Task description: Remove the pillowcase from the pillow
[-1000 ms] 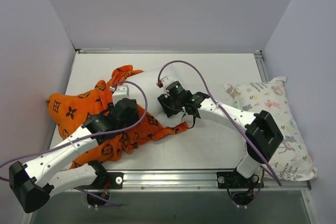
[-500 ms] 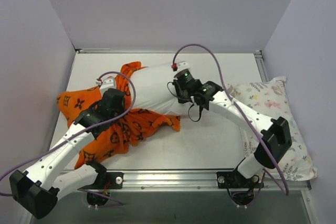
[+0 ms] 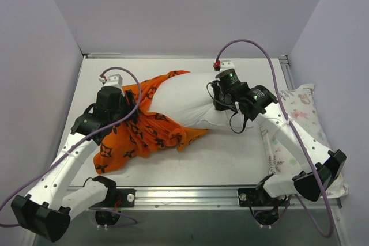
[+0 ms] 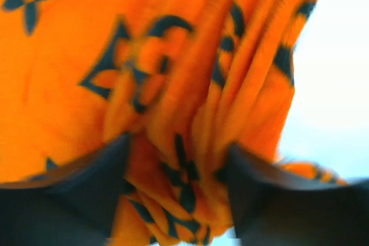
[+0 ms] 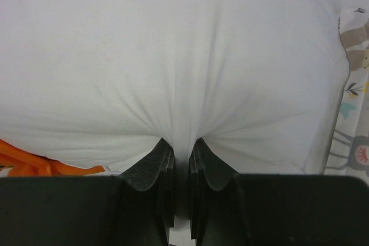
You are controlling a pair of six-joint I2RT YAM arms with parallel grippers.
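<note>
The plain white pillow [image 3: 181,96] lies across the table's middle, with its left end still inside the orange pillowcase [image 3: 144,136]. The pillowcase is bunched low and to the left. My left gripper [image 3: 121,113] is open around a thick bunch of the pillowcase; in the left wrist view the orange fabric [image 4: 86,56] fills the space between the fingers [image 4: 179,154]. My right gripper [image 3: 220,103] is shut on a pinch of the pillow's right end. The right wrist view shows the white fabric [image 5: 173,44] drawn tight into the closed gripper [image 5: 181,148], with a strip of orange [image 5: 34,165] at the lower left.
A pastel floral and animal-print pillow [image 3: 305,128] lies along the table's right edge, just right of my right arm; its edge shows in the right wrist view [image 5: 351,113]. Walls enclose the table on the left, far and right sides.
My right gripper has pulled the pillow to the right and farther back. My left gripper has risen a little. Much more of the white pillow is bare.
</note>
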